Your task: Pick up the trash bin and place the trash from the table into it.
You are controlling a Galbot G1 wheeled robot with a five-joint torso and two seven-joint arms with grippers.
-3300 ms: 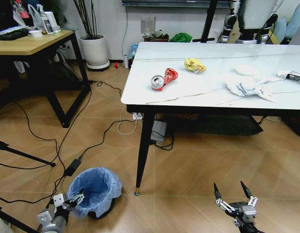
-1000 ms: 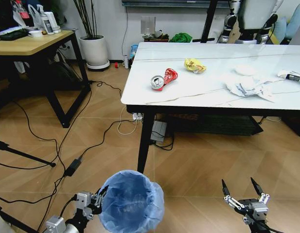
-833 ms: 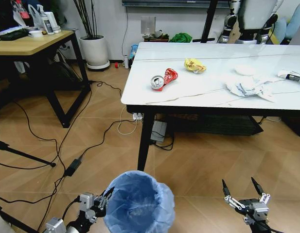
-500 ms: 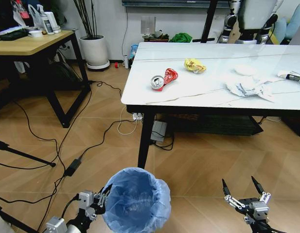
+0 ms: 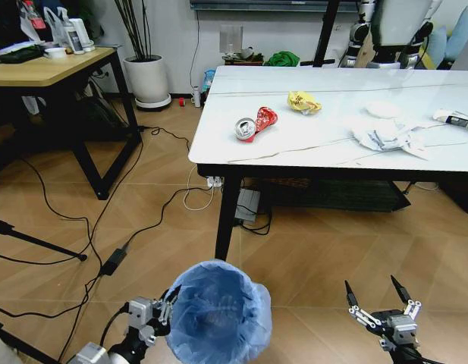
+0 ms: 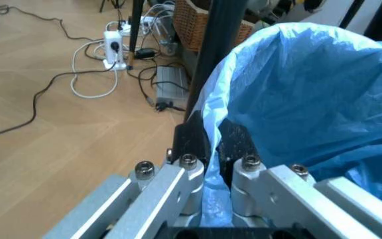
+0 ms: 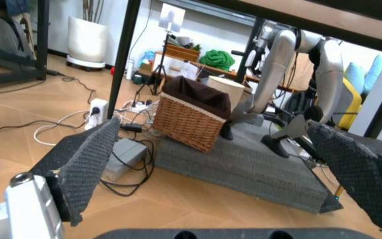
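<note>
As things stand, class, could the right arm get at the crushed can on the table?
Probably not yet. The right claw hangs open low near the floor, while the can lies up on the table, far ahead; nothing blocks it, but it looks beyond reach.

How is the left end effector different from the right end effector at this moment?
The left end effector is shut on the rim of the trash bin; the right end effector is open and holds nothing. The left one carries the trash bin off the floor; the right one hangs free. Both are low, below the table.
</note>
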